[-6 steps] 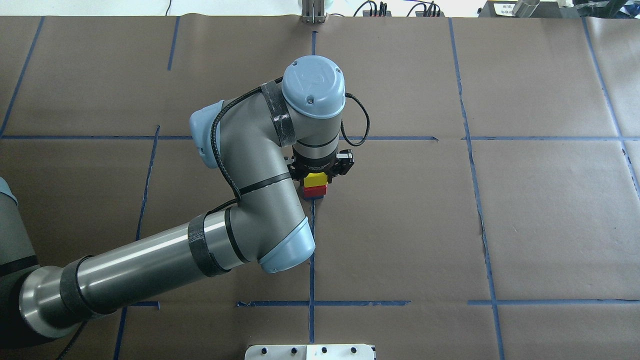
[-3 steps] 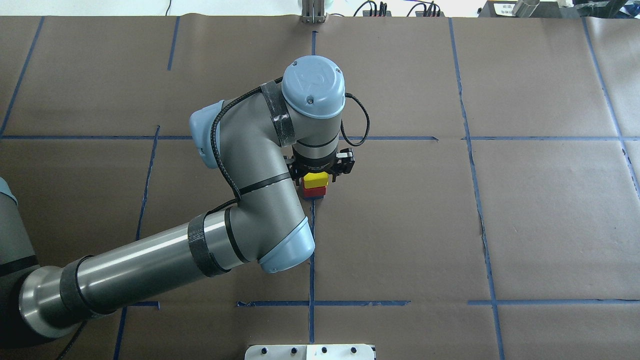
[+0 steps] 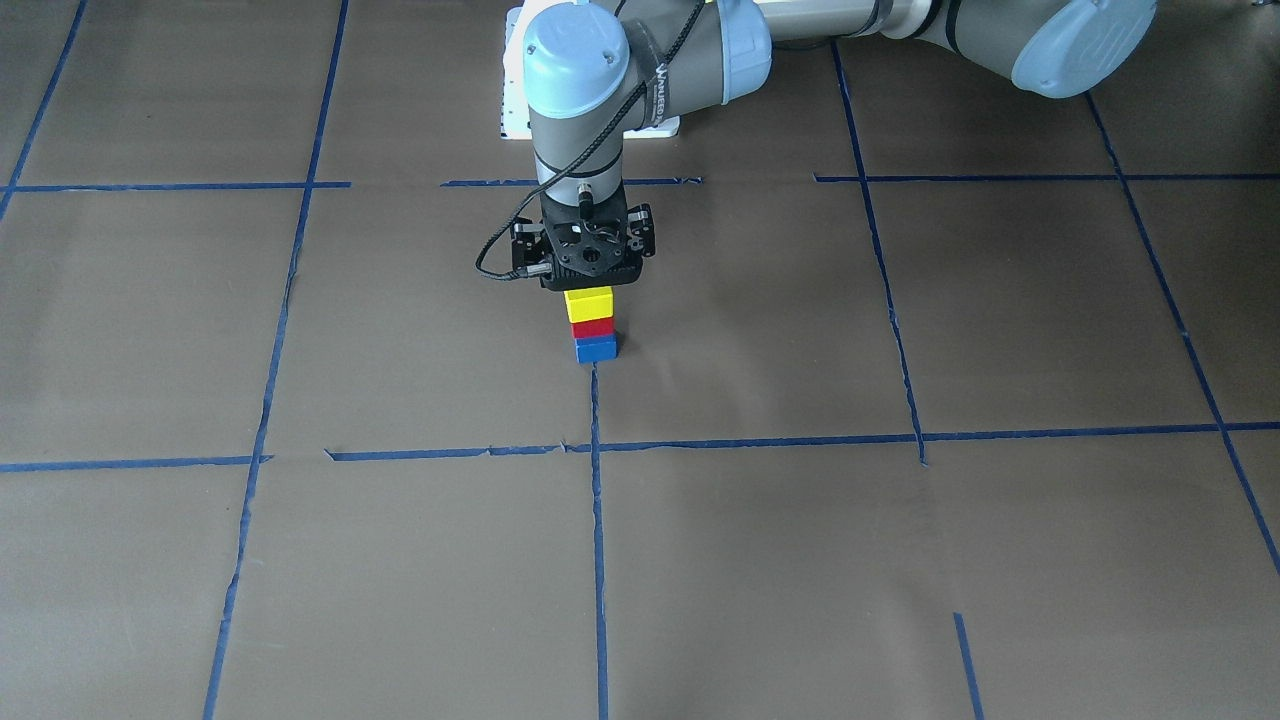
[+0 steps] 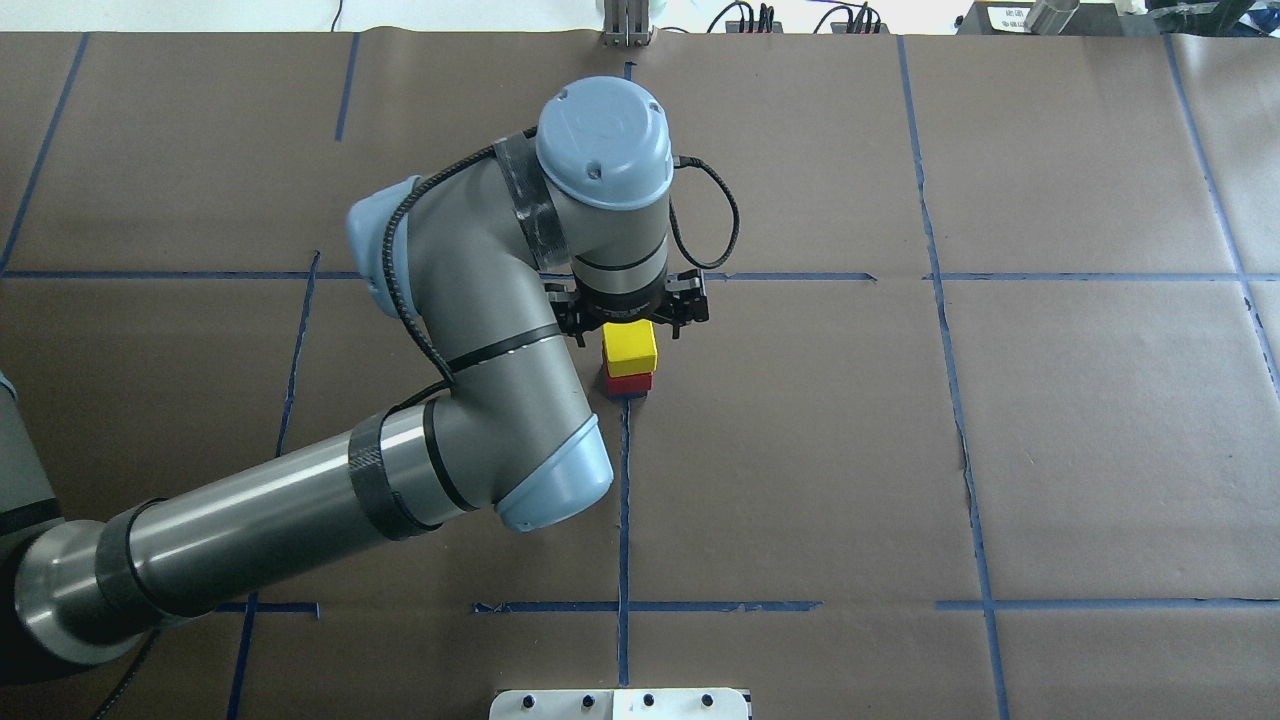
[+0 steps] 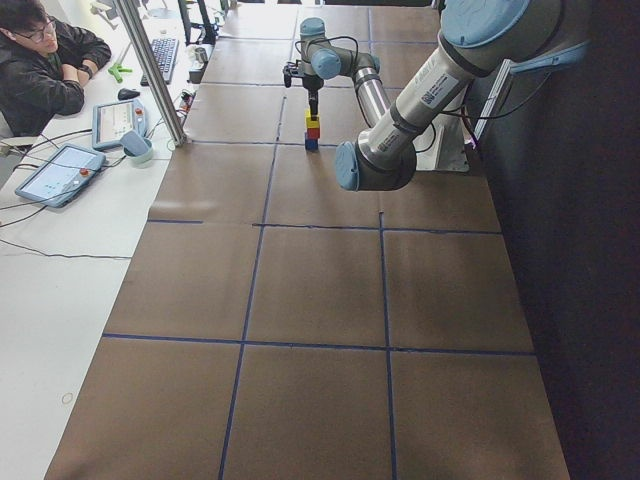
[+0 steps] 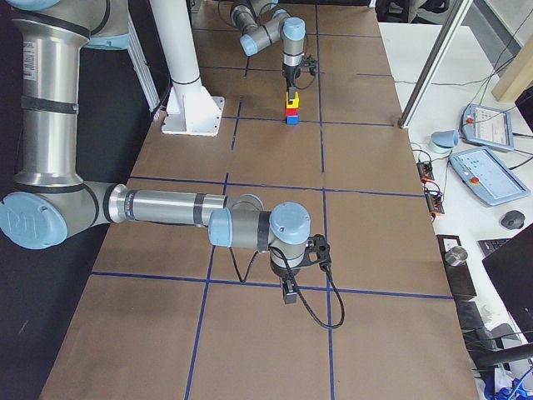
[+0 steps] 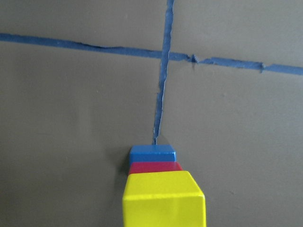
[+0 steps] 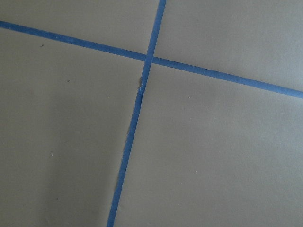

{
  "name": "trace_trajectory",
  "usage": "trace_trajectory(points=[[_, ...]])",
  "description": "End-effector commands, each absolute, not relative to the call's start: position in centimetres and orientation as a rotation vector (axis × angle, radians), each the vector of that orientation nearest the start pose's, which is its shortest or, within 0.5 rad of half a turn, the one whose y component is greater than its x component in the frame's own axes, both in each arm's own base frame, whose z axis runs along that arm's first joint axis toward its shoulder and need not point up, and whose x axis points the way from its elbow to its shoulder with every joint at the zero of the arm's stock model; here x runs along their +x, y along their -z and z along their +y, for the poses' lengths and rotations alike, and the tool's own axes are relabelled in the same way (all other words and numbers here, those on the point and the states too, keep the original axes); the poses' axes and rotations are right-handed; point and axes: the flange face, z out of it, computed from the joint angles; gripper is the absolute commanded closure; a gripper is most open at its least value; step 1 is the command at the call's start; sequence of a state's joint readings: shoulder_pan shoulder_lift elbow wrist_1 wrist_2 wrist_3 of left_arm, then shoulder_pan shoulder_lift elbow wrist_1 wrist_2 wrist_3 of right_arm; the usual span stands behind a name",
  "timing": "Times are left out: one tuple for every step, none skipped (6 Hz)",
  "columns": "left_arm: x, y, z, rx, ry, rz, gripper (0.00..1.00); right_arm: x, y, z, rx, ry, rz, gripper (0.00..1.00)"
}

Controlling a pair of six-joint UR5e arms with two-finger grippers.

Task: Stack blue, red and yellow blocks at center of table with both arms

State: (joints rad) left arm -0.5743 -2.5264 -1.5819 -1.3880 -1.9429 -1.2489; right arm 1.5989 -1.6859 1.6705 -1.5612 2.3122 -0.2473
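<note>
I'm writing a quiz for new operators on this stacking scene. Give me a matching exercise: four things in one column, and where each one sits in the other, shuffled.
Things:
1. yellow block
2. red block
3. blue block
4. left gripper

Places:
A. lowest of the three blocks
B. over all three blocks
C. highest of the three blocks
D. between the other two blocks

Pairs: 1-C; 2-D; 3-A; 4-B

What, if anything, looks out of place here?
Nothing stands out. The yellow block sits on the red block, which sits on the blue block, upright and roughly aligned, under the left gripper.
</note>
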Motion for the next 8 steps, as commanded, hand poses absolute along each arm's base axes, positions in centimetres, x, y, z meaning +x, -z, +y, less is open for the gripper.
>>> trace_trajectory(points=[[44.8,-11.3,-46.7,0.104,0.001,0.816,0.00,7.9,-66.5,-44.1,0.098,0.206,-0.736,0.00],[38.2,-16.2,-47.7,0.168,-0.058,0.786,0.00,7.8,-66.5,-44.1,0.097,0.207,-0.736,0.00],[31.2,-22.5,-49.6,0.179,-0.173,0.773,0.00,7.9,-66.5,-44.1,0.098,0.206,-0.736,0.00],[22.8,-29.5,-52.5,0.176,-0.254,0.754,0.00,7.8,-66.5,-44.1,0.095,0.206,-0.735,0.00],[13.6,-36.7,-54.4,0.176,-0.322,0.743,0.00,7.8,-66.4,-44.1,0.096,0.206,-0.734,0.00],[6.5,-44.5,-54.6,0.125,-0.323,0.762,0.00,7.9,-66.2,-44.4,0.100,0.206,-0.732,0.00],[0.0,-52.9,-53.3,0.101,-0.311,0.803,0.00,7.1,-65.8,-44.8,0.086,0.180,-0.740,0.00],[-3.8,-59.2,-49.9,0.076,-0.222,0.839,0.00,6.8,-65.5,-44.9,0.077,0.158,-0.741,0.00]])
